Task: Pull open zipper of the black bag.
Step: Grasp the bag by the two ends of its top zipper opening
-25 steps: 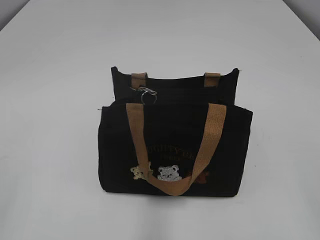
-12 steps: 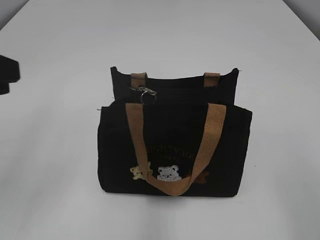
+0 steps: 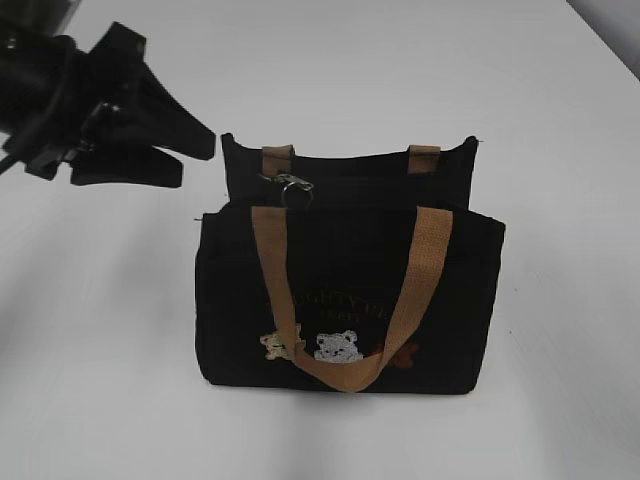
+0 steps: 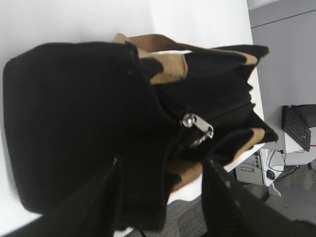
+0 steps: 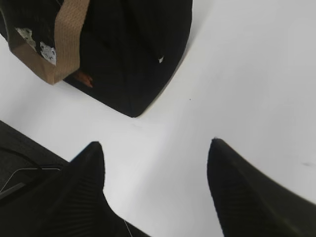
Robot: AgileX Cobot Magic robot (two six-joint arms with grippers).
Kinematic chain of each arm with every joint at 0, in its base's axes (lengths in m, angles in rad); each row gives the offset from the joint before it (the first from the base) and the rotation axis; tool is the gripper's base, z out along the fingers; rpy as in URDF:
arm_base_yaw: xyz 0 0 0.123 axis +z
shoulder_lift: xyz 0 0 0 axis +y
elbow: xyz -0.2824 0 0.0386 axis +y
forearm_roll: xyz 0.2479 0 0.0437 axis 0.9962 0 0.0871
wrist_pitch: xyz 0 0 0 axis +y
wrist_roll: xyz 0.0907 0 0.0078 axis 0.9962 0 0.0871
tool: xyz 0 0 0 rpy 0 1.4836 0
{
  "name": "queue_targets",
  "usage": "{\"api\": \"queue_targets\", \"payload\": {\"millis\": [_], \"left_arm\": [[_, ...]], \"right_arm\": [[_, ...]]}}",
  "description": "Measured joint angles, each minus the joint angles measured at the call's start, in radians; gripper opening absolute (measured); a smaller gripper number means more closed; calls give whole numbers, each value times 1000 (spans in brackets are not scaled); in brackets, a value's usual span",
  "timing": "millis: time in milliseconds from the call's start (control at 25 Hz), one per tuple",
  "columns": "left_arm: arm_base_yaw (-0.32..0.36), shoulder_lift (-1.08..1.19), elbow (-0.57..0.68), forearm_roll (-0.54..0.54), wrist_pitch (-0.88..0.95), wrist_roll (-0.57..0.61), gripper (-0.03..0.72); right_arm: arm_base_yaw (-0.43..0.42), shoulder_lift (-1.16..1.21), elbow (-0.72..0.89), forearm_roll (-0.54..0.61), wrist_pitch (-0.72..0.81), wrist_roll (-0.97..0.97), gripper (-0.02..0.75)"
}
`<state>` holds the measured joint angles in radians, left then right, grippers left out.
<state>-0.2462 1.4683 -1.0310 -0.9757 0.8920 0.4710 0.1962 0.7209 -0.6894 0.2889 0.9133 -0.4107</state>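
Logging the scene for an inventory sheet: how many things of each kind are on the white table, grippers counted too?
Black bag: 1
Tan handles on it: 2
Silver clasp on the zipper pull: 1
Bear patches on the front: 3
Grippers: 2, left gripper and right gripper, both open
Total: 9

white table (image 3: pixel 560 120) under even light; beyond its edge grey wall (image 4: pixel 281 54), grey floor (image 4: pixel 291 202), dark keyboard (image 4: pixel 296 128) on side desk.
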Motion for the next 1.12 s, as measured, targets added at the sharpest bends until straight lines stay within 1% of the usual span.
{"api": "queue_targets", "payload": {"millis": [120,280,440,520,600,640,840,920,1120], "left_arm": [[-25,96,-71,0,-14,-17,391],[-58,196,-141,2,-20,-33,391],[-77,255,-178,4,-57,-41,389],[-83,266,-181,5,-94,-41,374],[-87,269,-184,9,-109,-41,330],[-89,269,-185,11,-110,-41,293],[-91,269,-185,20,-116,-24,57],[-91,269,-185,23,-115,-6,26],[-91,268,-185,23,-85,5,26]], "right_arm": [[30,125,-56,1,-22,-17,505],[89,231,-114,2,-71,-48,505],[161,327,-160,4,-148,-77,505],[204,373,-183,4,-179,-90,505],[244,425,-209,4,-215,-99,505],[265,447,-221,4,-228,-108,505],[355,586,-313,4,-295,-157,504],[377,642,-353,4,-325,-178,493],[390,780,-455,6,-373,-209,435]]}}
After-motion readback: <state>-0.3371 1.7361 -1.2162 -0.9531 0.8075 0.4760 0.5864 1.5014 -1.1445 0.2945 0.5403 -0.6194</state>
